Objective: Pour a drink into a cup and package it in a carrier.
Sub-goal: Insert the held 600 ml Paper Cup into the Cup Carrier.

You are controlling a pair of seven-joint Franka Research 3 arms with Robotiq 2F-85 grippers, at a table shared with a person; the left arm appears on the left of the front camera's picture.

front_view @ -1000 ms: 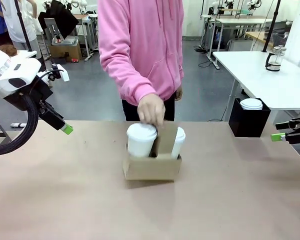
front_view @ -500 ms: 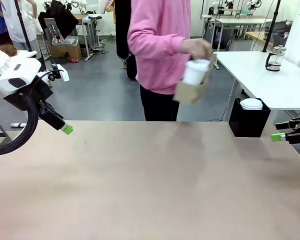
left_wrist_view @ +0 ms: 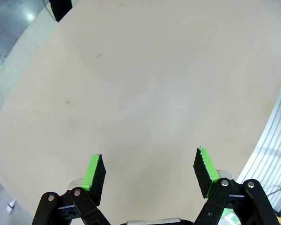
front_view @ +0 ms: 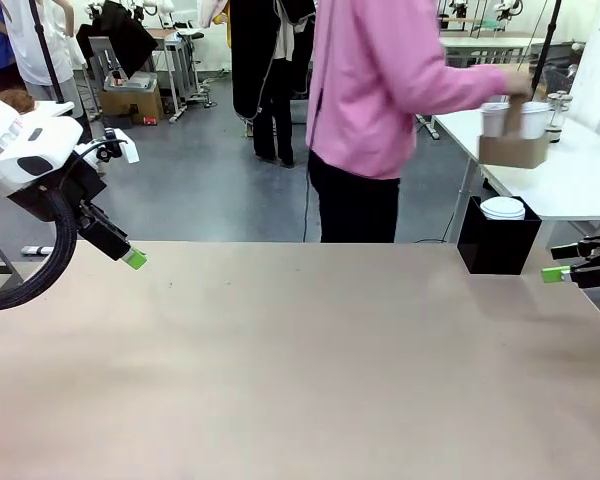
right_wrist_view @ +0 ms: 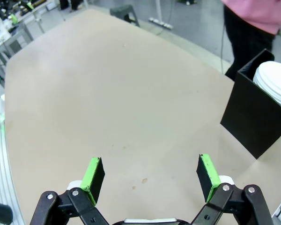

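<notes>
Fingers (left_wrist_view: 97, 171) of the left gripper (left_wrist_view: 150, 174) and right gripper (right_wrist_view: 151, 172) stand spread, grasping nothing, above the tan table (front_view: 300, 370). Beyond it, a person's hand (front_view: 517, 84) holds the brown cardboard carrier (front_view: 513, 150) with tall white paper cups (front_view: 494, 118) over a white side table (front_view: 570, 165).

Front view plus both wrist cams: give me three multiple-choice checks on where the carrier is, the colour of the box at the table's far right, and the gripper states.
1. Where is the carrier?
A. On the tan table
B. In the person's hand, above the white table
C. In the left gripper

2. What colour is the box?
A. Black
B. Brown
C. White

3. How do the grippers stand?
A. Both shut
B. Left shut on a cup
C. Both open, holding nothing

Key:
B, the hand holds the carrier with cups over the white table.
A, the box is black.
C, the left gripper and right gripper show spread pads.
</notes>
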